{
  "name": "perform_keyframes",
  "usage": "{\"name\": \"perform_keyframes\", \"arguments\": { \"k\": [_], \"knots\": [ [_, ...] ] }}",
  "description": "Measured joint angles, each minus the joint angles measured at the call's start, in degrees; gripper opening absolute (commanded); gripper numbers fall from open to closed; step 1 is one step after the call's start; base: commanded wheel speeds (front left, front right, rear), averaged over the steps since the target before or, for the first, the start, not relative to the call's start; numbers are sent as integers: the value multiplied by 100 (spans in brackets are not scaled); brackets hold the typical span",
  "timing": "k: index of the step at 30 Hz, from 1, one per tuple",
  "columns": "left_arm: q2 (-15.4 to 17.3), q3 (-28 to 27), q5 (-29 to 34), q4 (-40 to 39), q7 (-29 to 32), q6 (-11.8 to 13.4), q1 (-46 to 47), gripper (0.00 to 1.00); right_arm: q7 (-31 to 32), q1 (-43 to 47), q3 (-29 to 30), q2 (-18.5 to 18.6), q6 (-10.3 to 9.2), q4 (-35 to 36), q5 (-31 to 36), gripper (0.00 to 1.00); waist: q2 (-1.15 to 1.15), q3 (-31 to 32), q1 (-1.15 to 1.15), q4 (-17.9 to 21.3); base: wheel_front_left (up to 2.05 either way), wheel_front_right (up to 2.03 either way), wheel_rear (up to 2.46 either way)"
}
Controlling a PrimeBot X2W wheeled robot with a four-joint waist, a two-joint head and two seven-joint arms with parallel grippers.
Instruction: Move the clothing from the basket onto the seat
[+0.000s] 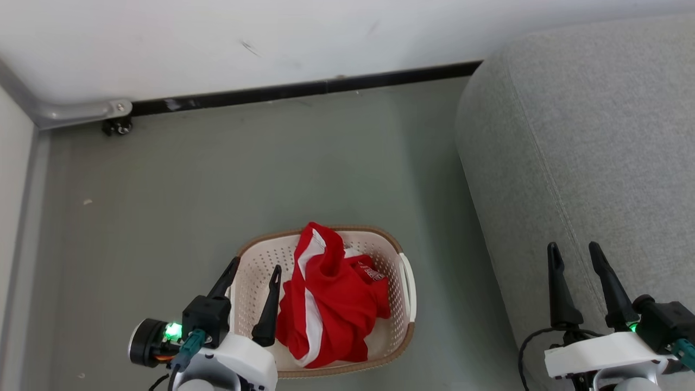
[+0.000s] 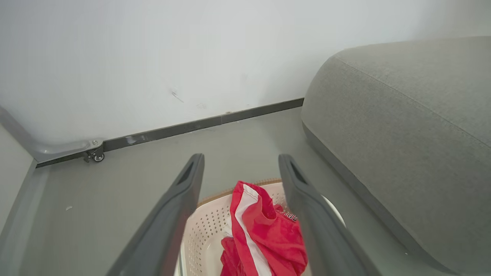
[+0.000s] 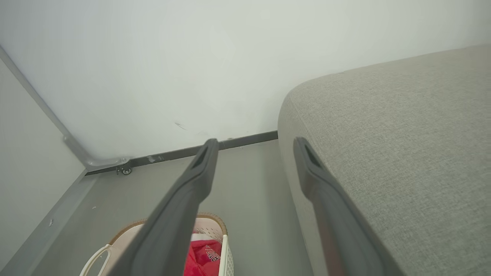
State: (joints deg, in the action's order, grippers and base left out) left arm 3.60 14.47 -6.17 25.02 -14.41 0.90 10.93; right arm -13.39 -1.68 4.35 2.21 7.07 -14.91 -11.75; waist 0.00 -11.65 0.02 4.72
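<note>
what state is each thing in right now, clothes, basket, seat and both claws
clothing, bunched in a red heap inside the basket, not gripped
basket, upright on the floor beside the seat, clothing in it
seat, bare where it shows, no clothing on it
left claw, open, holding nothing, over the basket's left side
right claw, open, holding nothing, over the seat's edge
</note>
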Motion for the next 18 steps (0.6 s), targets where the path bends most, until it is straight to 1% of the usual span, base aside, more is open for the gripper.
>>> {"name": "perform_keyframes", "arguments": {
  "k": [6, 13, 18],
  "knots": [
    [5, 123, 100, 309, -5, -97, 257, 100, -26, -103, -63, 0, 0, 144, -97, 100, 0, -301, 0, 171, 0, 0, 0],
    [33, 259, 248, 719, -5, -148, 532, 100, -32, -114, -127, -1, 0, 225, -215, 100, 0, -684, 0, 408, 0, 0, 0],
    [148, 294, 349, 1007, -5, -192, 719, 100, -74, -272, -207, 0, 0, 303, -303, 100, 0, -962, 0, 591, 0, 0, 0]
  ]
}}
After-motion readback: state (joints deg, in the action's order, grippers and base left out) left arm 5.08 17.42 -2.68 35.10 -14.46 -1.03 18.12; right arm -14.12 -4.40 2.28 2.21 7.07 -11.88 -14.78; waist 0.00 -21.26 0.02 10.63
